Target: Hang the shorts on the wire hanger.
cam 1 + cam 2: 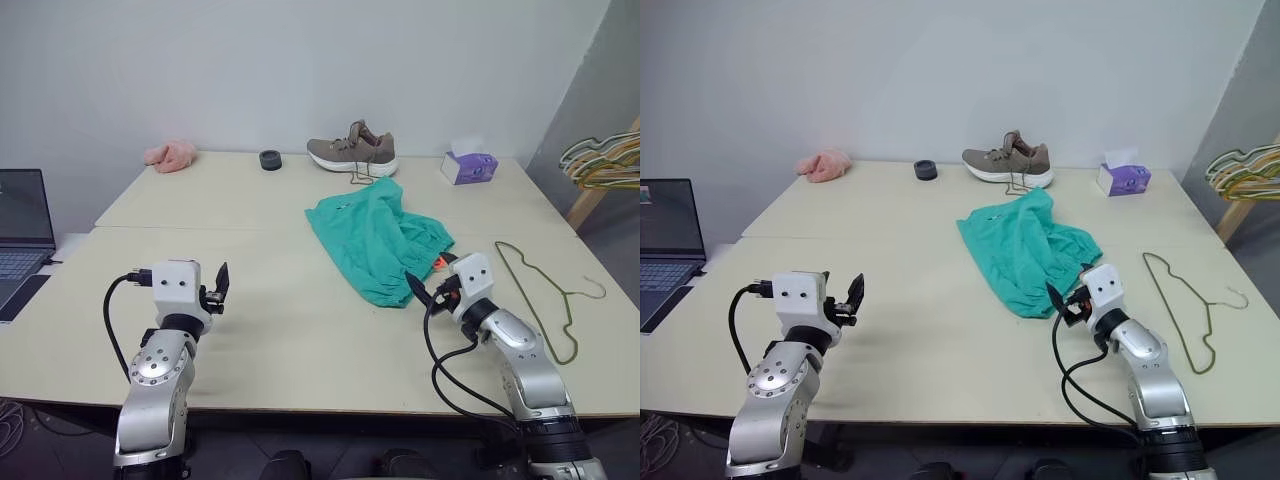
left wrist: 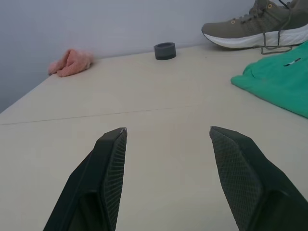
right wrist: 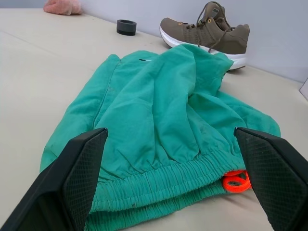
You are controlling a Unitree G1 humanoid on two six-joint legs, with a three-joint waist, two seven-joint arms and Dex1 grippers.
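The teal-green shorts lie crumpled on the table right of centre, with the elastic waistband toward me and an orange tag at its right end. My right gripper is open and level just in front of the waistband, with nothing between its fingers. The wire hanger lies flat on the table to the right of the shorts and of my right arm. My left gripper is open and empty over bare table on the left, well away from the shorts.
Along the far edge sit a brown shoe, a black ring, a pink cloth and a purple tissue box. A bunch of hangers hangs off the table at right. A laptop sits at far left.
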